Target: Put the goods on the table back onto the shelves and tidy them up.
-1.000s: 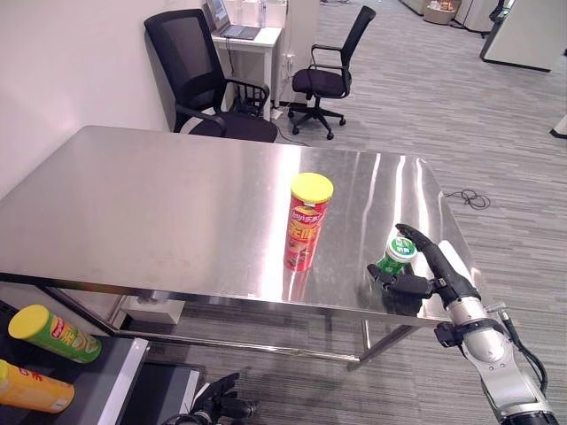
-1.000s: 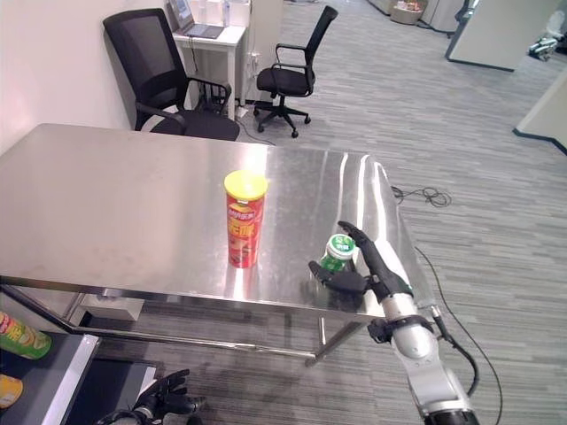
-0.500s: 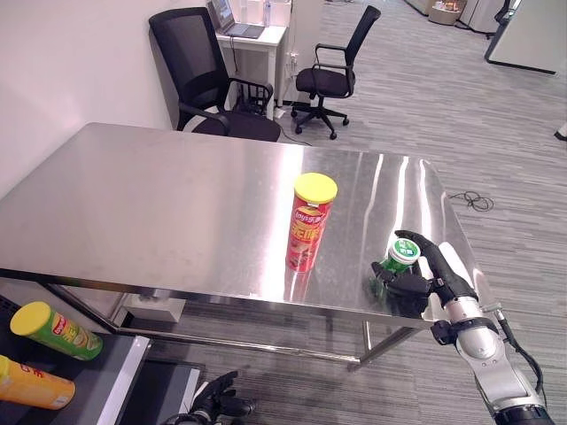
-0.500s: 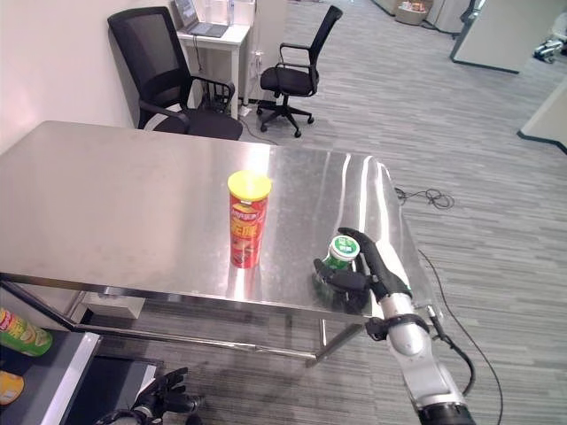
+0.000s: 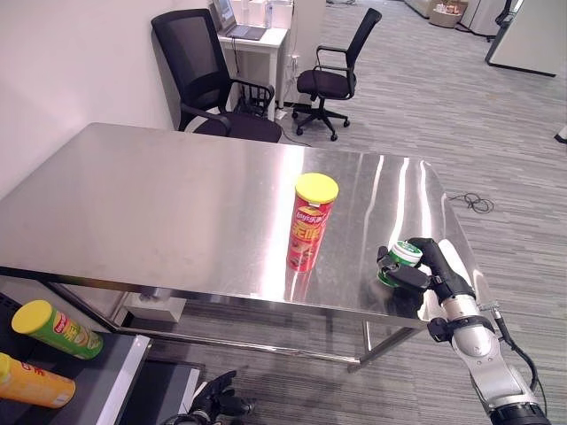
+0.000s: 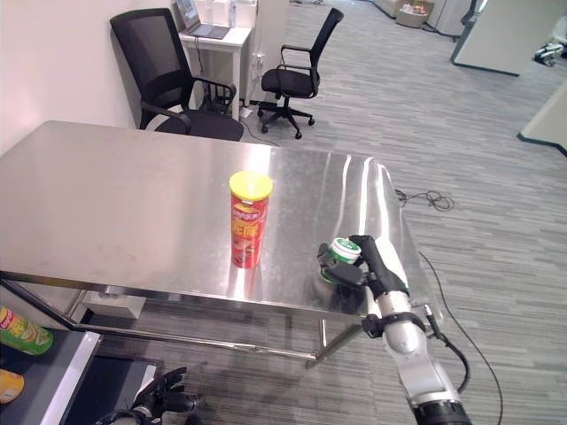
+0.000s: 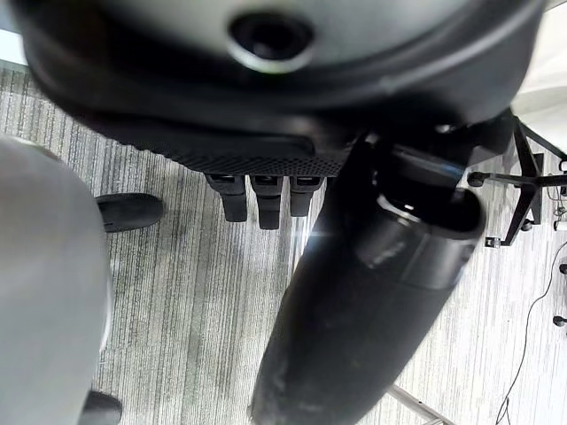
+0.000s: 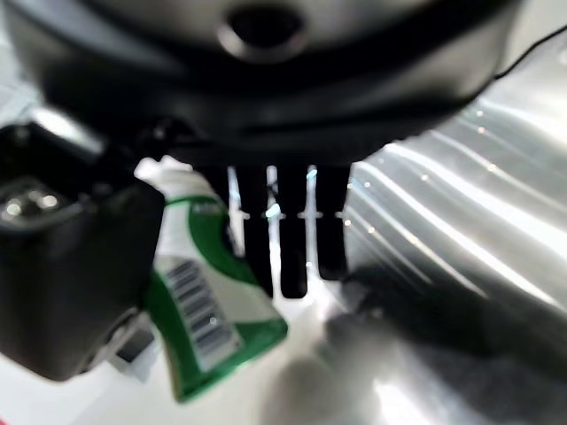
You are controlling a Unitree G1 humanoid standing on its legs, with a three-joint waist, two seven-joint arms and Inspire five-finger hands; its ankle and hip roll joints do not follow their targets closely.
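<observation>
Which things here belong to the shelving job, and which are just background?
Job:
- green container, held in the right hand near the table edge
- red chip can, upright on the table
- green chip can and orange chip can on the shelf

Background:
- two office chairs
- white desk with laptop

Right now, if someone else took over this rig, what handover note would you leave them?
Right hand: closed round the small green can near the table's right front corner; can not clearly lifted.
Left hand: hanging low by the floor, relaxed, holding nothing.
Red tube with yellow lid: upright mid-table, untouched.
Green tube and orange tube: lying on the shelf at lower left.
Left: shelve the can and red tube, then tidy.
</observation>
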